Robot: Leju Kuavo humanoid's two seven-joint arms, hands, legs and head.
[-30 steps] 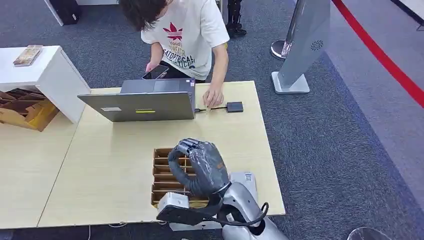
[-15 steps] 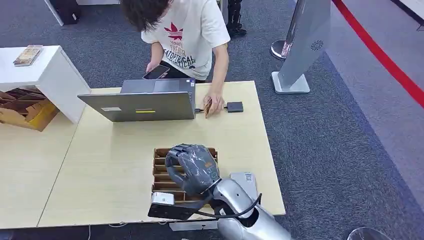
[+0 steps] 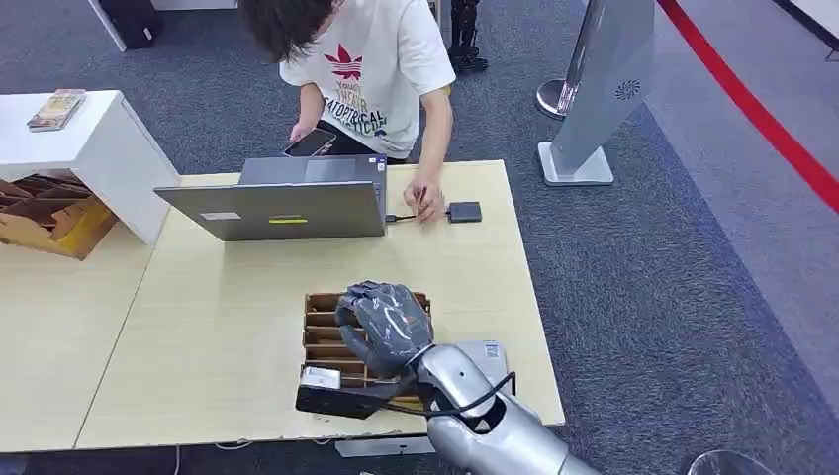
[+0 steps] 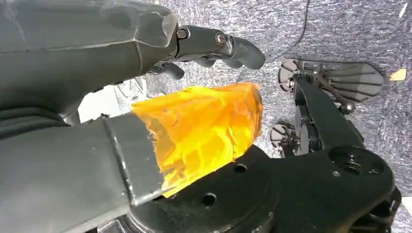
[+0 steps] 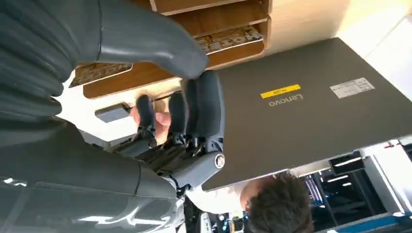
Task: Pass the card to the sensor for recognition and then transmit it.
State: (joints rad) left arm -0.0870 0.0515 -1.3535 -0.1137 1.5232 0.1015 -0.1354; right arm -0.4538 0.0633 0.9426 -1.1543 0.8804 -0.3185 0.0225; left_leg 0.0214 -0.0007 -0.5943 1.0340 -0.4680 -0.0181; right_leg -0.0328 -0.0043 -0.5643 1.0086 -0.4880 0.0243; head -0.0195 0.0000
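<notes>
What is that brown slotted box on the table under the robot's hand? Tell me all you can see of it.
The slotted box is a shallow brown tray that looks like cardboard or wood, split by dividers into narrow slots. It lies flat near the front edge of the pale wooden table, facing the laptop. The right wrist view shows printed cards lying in some slots. The robot's right hand hovers over it, hiding its right part; whether they touch is unclear.

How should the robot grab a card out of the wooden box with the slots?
Pinch the card by its exposed edge, coming from above with the right hand that hovers over the wooden box. The cards sit between thin dividers, so probably only that free edge gives the fingers room.
</notes>
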